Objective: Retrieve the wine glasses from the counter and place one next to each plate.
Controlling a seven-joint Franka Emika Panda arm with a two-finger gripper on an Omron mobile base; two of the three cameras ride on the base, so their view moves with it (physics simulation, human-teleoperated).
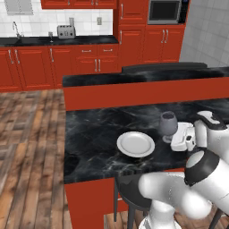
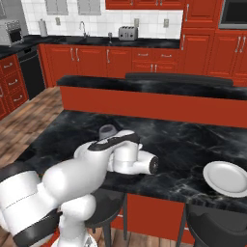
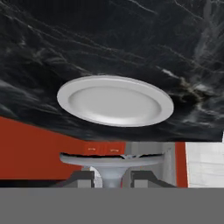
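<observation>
My gripper (image 1: pixel 173 137) is shut on the stem of a clear greyish wine glass (image 1: pixel 168 124), which stands upright just right of a white plate (image 1: pixel 135 144) on the black marbled bar (image 1: pixel 94 134). In the hand view my two fingertips (image 3: pixel 83 178) flank the glass stem (image 3: pixel 111 171), with the plate (image 3: pixel 114 101) close ahead. From the right base view my arm hides all but the glass's bowl (image 2: pixel 108 130); another white plate (image 2: pixel 226 177) lies far to the right. The counter (image 1: pixel 89 40) runs along the back wall. I cannot tell whether the glass's foot touches the bar.
A silver toaster (image 1: pixel 66 31) stands on the counter, with a small grey shape (image 1: pixel 50 35) to its left, too small to identify. A raised red ledge (image 1: pixel 143 91) backs the bar. Dark stools (image 1: pixel 129 188) sit under the bar's near edge.
</observation>
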